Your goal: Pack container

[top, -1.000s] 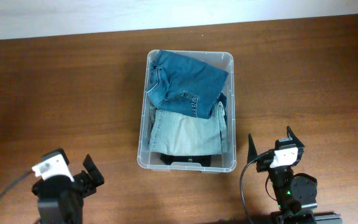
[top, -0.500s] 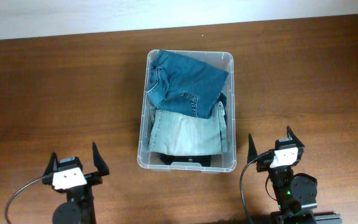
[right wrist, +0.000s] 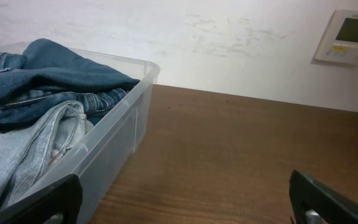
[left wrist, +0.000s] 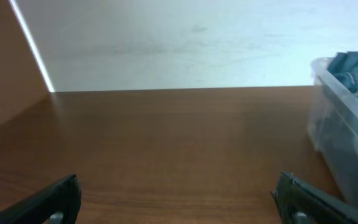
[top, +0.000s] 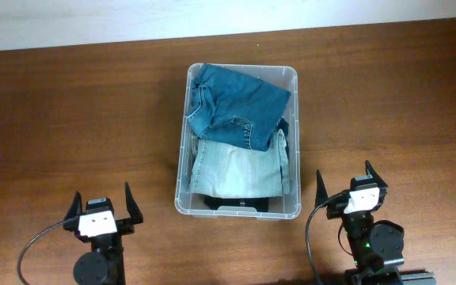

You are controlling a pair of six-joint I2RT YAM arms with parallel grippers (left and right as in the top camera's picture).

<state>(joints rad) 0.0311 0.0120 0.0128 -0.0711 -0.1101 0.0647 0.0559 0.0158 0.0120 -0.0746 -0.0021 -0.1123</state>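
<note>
The clear plastic container [top: 293, 77] stands at the table's middle. It holds dark blue jeans [top: 236, 103] at the far end and light blue jeans [top: 236, 168] at the near end, with something dark under them. My left gripper [top: 101, 199] is open and empty at the front left, apart from the container. My right gripper [top: 345, 180] is open and empty at the front right. The container's edge shows in the left wrist view [left wrist: 344, 143]. The container [right wrist: 114, 140] and both jeans also show in the right wrist view.
The brown wooden table [top: 70, 119] runs to a white wall [top: 93, 20] at the back. A white wall panel [right wrist: 352, 36] shows in the right wrist view. A cable [top: 34, 241] trails from the left arm.
My left arm has turned and shifted to the right near the front edge, its gripper now pointing straight toward the back. The right arm and the container have not moved.
</note>
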